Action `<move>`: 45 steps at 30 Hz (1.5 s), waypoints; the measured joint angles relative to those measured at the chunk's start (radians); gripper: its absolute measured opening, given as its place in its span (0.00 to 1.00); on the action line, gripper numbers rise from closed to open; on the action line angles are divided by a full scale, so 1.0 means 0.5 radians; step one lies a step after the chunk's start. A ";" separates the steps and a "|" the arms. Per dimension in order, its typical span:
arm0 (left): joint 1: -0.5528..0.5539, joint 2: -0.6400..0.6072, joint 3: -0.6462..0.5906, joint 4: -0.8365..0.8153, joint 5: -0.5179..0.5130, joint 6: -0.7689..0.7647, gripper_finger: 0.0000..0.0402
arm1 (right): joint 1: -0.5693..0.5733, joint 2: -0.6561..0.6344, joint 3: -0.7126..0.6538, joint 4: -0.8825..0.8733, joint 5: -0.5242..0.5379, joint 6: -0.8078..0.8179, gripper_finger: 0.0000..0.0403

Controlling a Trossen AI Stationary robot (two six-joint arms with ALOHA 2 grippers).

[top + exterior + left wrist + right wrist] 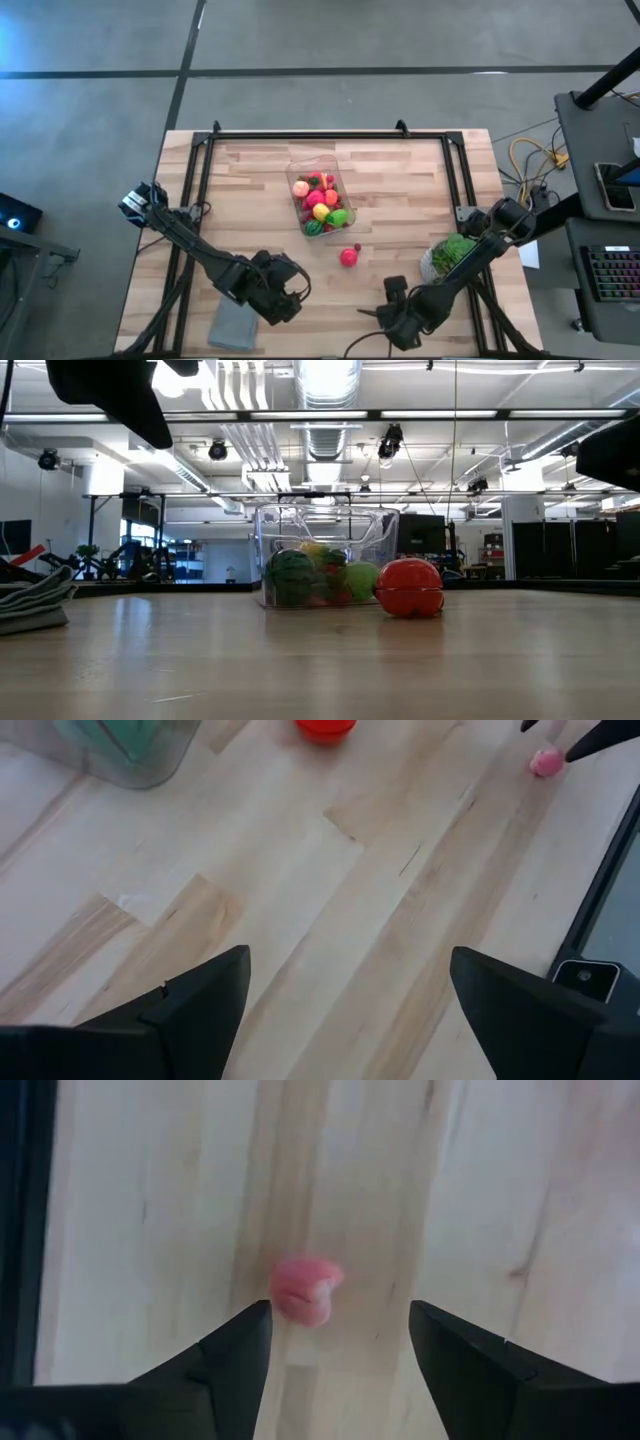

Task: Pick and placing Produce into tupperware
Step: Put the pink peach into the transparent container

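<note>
The clear tupperware (320,200) stands at the table's middle, with several pieces of produce inside, red, yellow, pink and green. A red round piece (348,257) and a tiny dark-red berry (357,247) lie on the wood beside it. A small pink piece (305,1290) lies on the table near the front edge. My right gripper (340,1330) points down over it, open, a finger on either side. My left gripper (345,990) hangs open over bare wood near the table's front, left of the middle (285,300). My right gripper comes at the small pink piece from above, and the piece lies on the wood. One fingertip (262,1312) stands right at the piece's side (280,1295). I cannot tell whether it touches.
A bushy green plant in a white pot (448,255) stands close to my right arm. A flat grey folded cloth (235,325) lies at the front left, beside my left gripper. A black frame (320,135) runs along the table's far and side edges.
</note>
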 joint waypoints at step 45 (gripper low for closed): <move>0.000 0.000 -0.030 0.012 -0.038 0.001 0.82 | -0.007 -0.001 -0.158 0.341 -0.050 -0.011 0.43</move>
